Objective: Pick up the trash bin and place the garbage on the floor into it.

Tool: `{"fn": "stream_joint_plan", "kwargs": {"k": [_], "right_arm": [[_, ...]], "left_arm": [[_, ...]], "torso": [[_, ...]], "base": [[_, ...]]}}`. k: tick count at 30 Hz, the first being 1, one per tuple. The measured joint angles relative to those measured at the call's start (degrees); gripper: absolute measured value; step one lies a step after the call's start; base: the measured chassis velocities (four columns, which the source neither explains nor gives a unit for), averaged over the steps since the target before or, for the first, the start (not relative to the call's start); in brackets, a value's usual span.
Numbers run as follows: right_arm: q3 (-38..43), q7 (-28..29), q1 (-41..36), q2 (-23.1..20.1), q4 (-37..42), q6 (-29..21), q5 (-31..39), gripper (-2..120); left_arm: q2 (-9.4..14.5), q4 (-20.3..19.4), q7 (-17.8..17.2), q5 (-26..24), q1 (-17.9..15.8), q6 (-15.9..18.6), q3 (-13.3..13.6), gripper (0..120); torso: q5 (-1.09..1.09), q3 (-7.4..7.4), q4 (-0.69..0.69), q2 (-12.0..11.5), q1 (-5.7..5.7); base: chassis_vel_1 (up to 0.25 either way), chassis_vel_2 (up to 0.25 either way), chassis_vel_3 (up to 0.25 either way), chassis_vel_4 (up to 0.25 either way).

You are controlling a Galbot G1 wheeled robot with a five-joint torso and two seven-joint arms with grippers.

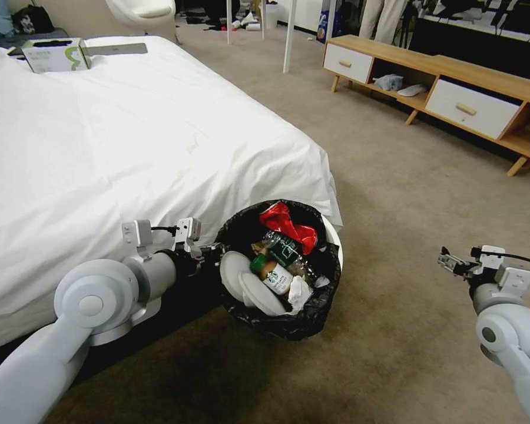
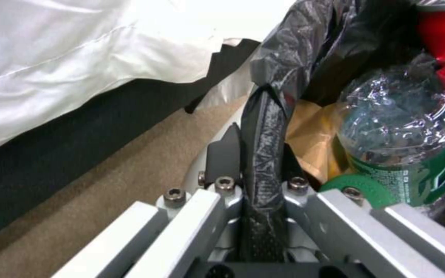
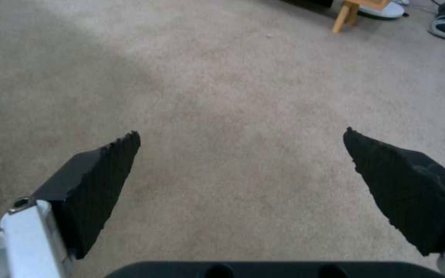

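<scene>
— Left gripper (image 2: 256, 154): how is it seen?
— Clamped on the bag-covered rim of the trash bin (image 1: 330, 277), low centre of the head view, beside the bed (image 1: 129, 147). The garbage (image 1: 280, 259) is packed inside.
— And the right gripper (image 3: 240, 150)?
— Spread wide and empty at lower right, over bare floor (image 1: 406, 194). A wooden cabinet (image 1: 453, 88) is seen at upper right.

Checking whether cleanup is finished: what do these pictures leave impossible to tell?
- Floor under the bed: hidden by the sheet, head view.
- Trash bin bottom: buried beneath garbage.
- Carpet beyond the right wrist view: cut off by the frame.
</scene>
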Motion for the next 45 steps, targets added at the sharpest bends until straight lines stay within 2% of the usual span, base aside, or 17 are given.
{"fn": "stream_joint_plan", "kwargs": {"k": [45], "right_arm": [[-1.0, -0.58, 2.54, 0.09, -0.93, -0.11, -0.19, 100]], "left_arm": [[-0.45, 0.58, 0.34, 0.25, -0.85, 0.0, 0.91, 2]], "torso": [[0.0, 0.0, 0.0, 0.0, 0.0]], "base": [[0.0, 0.0, 0.0, 0.0]]}}
